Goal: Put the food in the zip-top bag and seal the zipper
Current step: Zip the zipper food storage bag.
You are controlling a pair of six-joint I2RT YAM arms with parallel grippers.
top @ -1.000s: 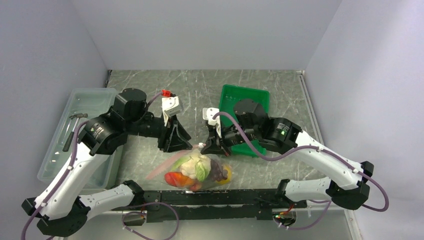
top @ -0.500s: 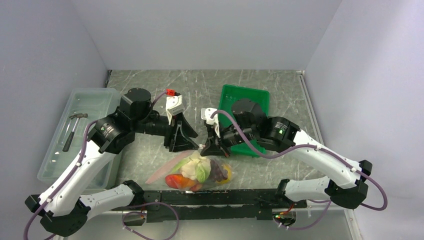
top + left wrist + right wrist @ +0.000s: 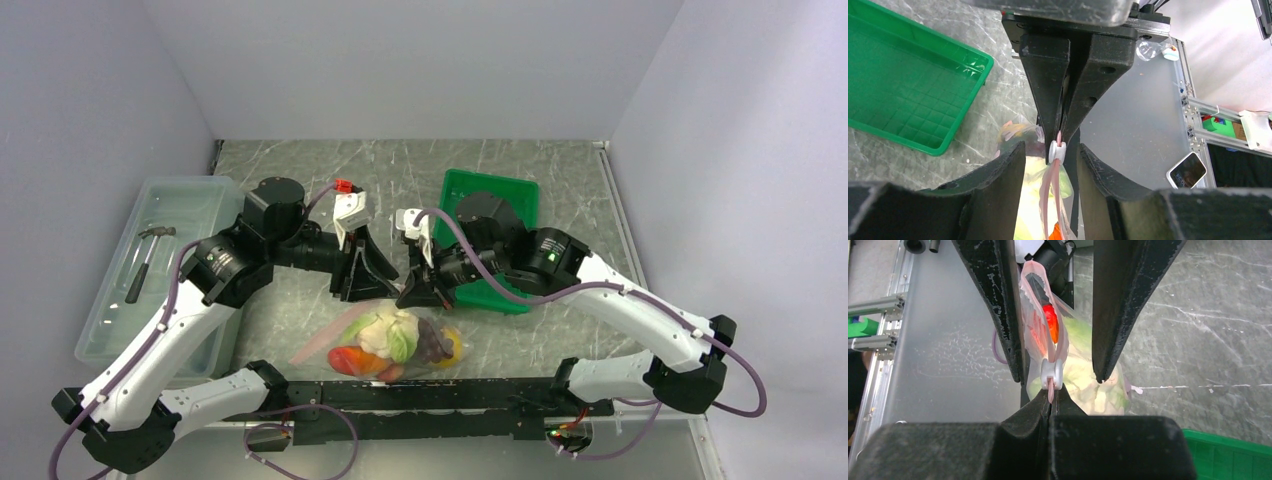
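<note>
— So, where does the bag (image 3: 322, 345) sit?
— Hanging from the right gripper over the table (image 3: 300, 180), near the front edge, between the two arms. It hangs with the toy food (image 3: 400, 338) inside: a white cauliflower (image 3: 385, 328), a red tomato (image 3: 350, 358), dark grapes (image 3: 435, 342) and a yellow-orange fruit (image 3: 456, 346).
— And the pink strip (image 3: 1030, 315) along its mouth?
— One end is held up. The right gripper (image 3: 413, 294) has its fingers closed on the tip of that strip, just past the small white slider (image 3: 1052, 374).
— What about the left gripper (image 3: 365, 288)?
— Its fingers stand apart, one on each side of the strip, with the slider between them. Seen from the right wrist, the strip beyond the slider looks parted. Whether either finger touches it I cannot tell.
— Anything else nearby?
— A green tray (image 3: 520, 190), partly under the right arm, and a clear bin (image 3: 190, 195) on the left with a hammer (image 3: 145, 255) in it.
</note>
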